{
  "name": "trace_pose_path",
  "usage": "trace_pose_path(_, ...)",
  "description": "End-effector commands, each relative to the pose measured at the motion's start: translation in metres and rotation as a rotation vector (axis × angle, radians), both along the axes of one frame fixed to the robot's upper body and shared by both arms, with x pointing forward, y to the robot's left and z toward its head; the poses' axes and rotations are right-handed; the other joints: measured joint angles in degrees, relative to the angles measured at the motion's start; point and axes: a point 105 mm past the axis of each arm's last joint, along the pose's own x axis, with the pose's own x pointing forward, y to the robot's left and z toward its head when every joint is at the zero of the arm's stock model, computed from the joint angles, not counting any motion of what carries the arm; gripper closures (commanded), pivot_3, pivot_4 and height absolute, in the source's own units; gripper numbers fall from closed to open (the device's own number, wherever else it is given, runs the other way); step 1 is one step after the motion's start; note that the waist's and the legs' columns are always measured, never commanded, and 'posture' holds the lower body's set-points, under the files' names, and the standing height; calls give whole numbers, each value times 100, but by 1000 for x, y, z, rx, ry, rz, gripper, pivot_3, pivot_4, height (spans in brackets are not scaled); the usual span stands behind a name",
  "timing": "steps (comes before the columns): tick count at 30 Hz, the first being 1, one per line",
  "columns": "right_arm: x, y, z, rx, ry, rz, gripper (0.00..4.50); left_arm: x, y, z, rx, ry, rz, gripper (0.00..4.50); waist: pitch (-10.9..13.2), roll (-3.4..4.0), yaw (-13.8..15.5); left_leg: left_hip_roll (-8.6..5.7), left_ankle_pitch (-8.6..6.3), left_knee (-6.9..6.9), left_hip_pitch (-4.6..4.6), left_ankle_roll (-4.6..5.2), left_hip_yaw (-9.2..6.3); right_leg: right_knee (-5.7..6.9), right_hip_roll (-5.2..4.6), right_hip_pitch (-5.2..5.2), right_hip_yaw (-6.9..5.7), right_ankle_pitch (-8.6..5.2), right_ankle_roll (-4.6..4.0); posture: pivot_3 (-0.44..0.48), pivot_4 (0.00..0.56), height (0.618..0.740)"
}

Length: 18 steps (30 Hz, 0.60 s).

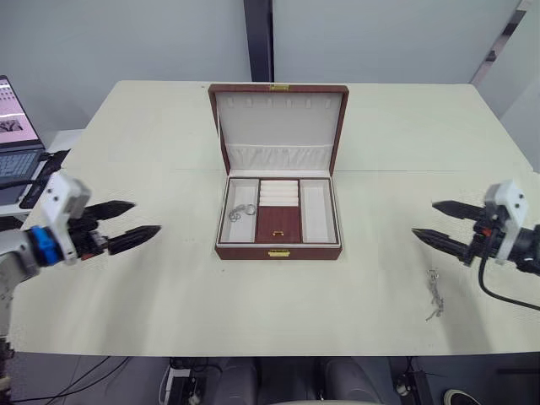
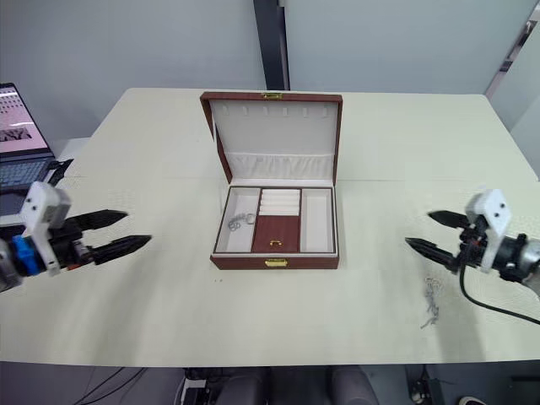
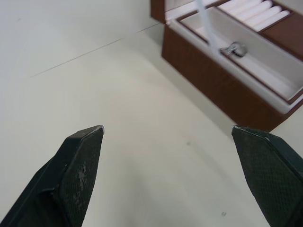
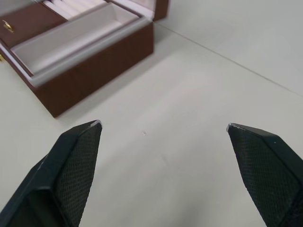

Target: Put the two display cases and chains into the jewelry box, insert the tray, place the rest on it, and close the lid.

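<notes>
The box (image 1: pixel 278 211) sits open in the middle of the tabletop (image 1: pixel 169 287), lid (image 1: pixel 278 122) upright, tray (image 1: pixel 279 213) in place, with a chain (image 1: pixel 240 212) in the tray's left compartment. A second chain (image 1: pixel 434 294) lies on the tabletop near the front edge, just in front of the right gripper (image 1: pixel 437 223). Both the left gripper (image 1: pixel 135 221) and the right hover with fingers spread wide and empty, well apart from the box on either side.
</notes>
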Motion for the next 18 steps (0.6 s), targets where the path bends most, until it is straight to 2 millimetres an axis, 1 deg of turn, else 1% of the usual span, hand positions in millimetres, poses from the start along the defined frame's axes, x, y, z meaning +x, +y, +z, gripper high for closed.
trace_pose_path(1,-3,-22,5,-33,-47,-55,0,-8,25,13,26,-64,90,37,0,0,-1,0,0,0,2,0,2,1,0,1,2,0,0,0,150,740)
trace_pose_path(4,-6,-39,-4,-37,-41,-121,0,-21,40,1,26,-49,158,37,0,0,-20,2,0,0,4,0,7,2,0,0,5,0,0,0,150,740)
trace_pose_path(6,-7,-47,-10,-29,-34,-154,0,-26,45,-4,27,-44,187,37,0,1,-18,4,0,-3,5,0,9,3,0,-2,7,0,0,0,150,740)
trace_pose_path(9,-10,-61,-24,-37,-11,-200,0,-32,52,-6,38,-56,237,37,0,0,-7,3,0,-2,6,0,7,3,-1,2,5,0,0,0,150,740)
trace_pose_path(13,-8,-69,-26,-34,-23,-229,0,-37,59,-11,49,-63,278,37,0,1,-7,1,0,-2,6,0,9,2,-3,2,6,0,0,0,150,740)
trace_pose_path(18,-6,-71,-28,-41,-23,-229,0,-38,60,-11,47,-75,285,37,0,1,-9,3,0,-2,8,0,12,4,-2,2,7,0,0,0,150,740)
